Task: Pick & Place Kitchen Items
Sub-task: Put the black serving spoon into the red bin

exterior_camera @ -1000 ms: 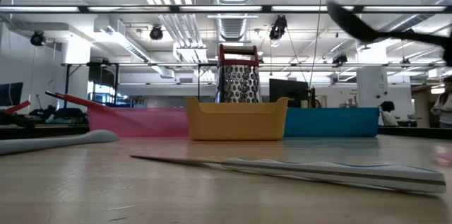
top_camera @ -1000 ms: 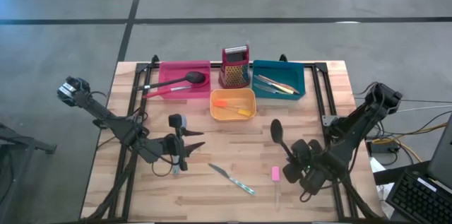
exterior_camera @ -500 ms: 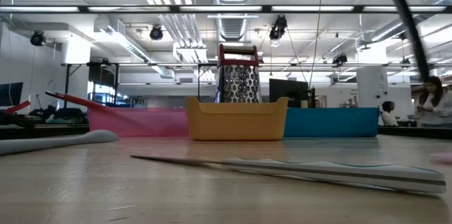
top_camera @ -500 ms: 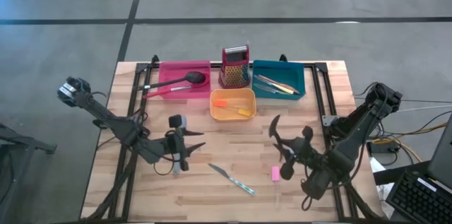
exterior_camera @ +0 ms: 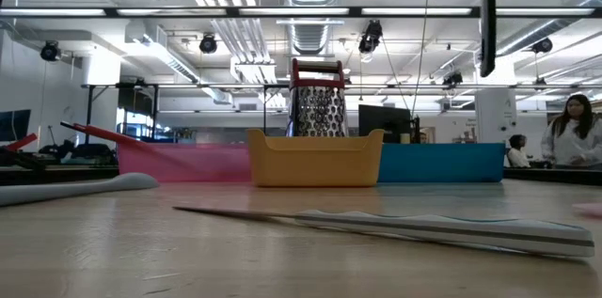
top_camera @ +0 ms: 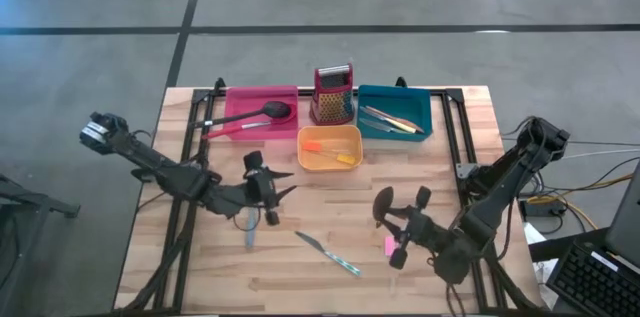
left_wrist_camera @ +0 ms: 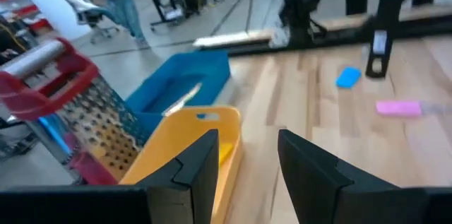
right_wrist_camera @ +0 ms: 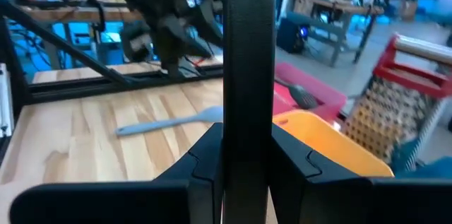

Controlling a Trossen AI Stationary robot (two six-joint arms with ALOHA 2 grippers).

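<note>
Tabletop (top_camera: 330, 257) of pale wood, two dark arms at work, three trays and a red box grater (top_camera: 333, 94) at the far edge. Change noted: the right gripper (right_wrist_camera: 244, 157), which a second ago held the black spoon (top_camera: 384, 205) low near the right side, has swung it inward and turned it, so that in the low view the handle now hangs almost upright where earlier it lay slanted; judged to be mid-carry toward the left gripper, most likely for a handover; in the pink tray (top_camera: 243, 103) a like black spoon (top_camera: 262, 113) and a red-handled utensil already lie. Left gripper (left_wrist_camera: 245, 164) has shifted from the near-left tabletop toward the yellow tray (top_camera: 329, 162) and now hovers above and just short of its near wall. Jaws, right: pinching the black spoon's flat handle, which fills the gap between the two fingers in the right wrist view. Jaws, left: spread partway with nothing between them. Items still loose on the tabletop: a grey spatula (top_camera: 250, 229) below the left gripper, a slim knife (top_camera: 327, 253) with a pale handle near the middle front, a small pink piece (top_camera: 390, 245) beside the right gripper. Teal tray (top_camera: 423, 113) holds several slim utensils; yellow tray holds orange and yellow pieces.
</note>
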